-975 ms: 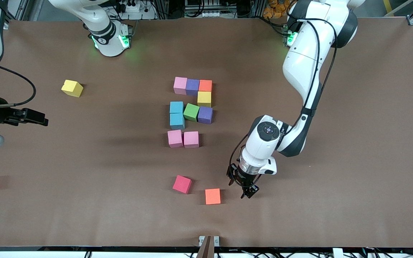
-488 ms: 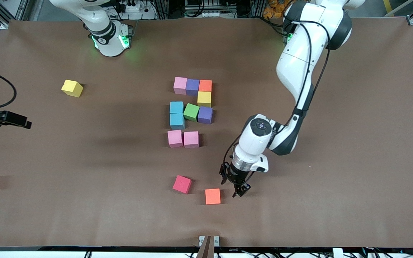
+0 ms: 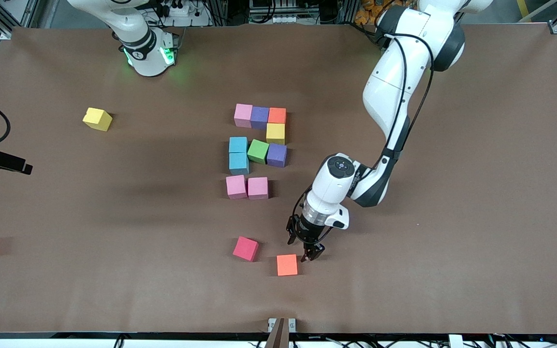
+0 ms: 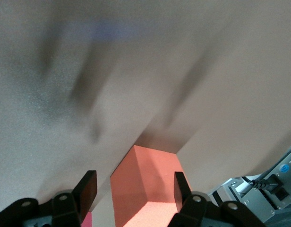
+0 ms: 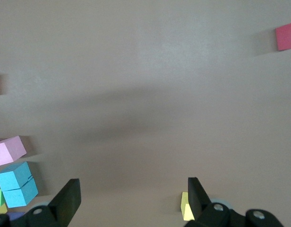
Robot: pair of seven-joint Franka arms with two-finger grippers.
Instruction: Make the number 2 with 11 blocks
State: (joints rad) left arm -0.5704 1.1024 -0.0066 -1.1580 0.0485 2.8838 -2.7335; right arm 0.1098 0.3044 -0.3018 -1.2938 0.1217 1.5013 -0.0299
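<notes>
Reaching for the loose orange block (image 3: 286, 265) low on the counter (image 3: 452, 241), the left gripper (image 3: 304, 247) hangs released just beside it. Next it must straddle and squeeze. The right gripper (image 5: 131, 201) waits, released.

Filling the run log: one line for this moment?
left pincer: open, over loose orange block, nothing held | right pincer: open, waiting, off table end | placed: ten blocks

No readable text, label, brand or number shows on anything here.
</notes>
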